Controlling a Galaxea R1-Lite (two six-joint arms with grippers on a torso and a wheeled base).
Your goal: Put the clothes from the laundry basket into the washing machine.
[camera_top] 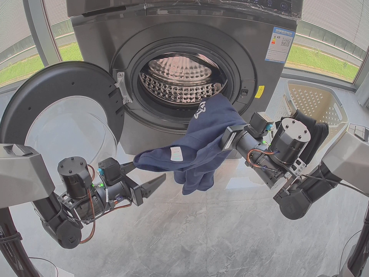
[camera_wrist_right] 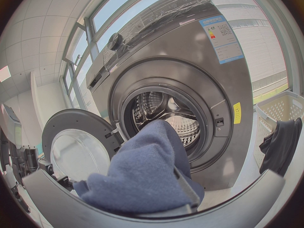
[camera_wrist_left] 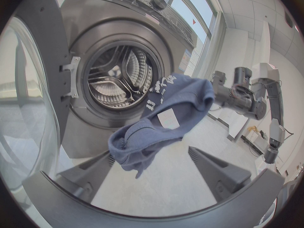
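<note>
Your right gripper (camera_top: 227,136), fingers clamped on the navy garment (camera_top: 203,139), holds it just before the open washing machine (camera_top: 115,35) drum. Your left gripper (camera_top: 149,172), fingers apart, sits beside the garment's lower end.

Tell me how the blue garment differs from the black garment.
The blue garment is held by the right gripper and hangs in the air before the open washer. The black garment lies draped over the rim of the basket, and no gripper holds it. The blue garment bears white print and a white label, while the black garment looks plain. Both are dark, crumpled cloth, and neither is in the washer.
</note>
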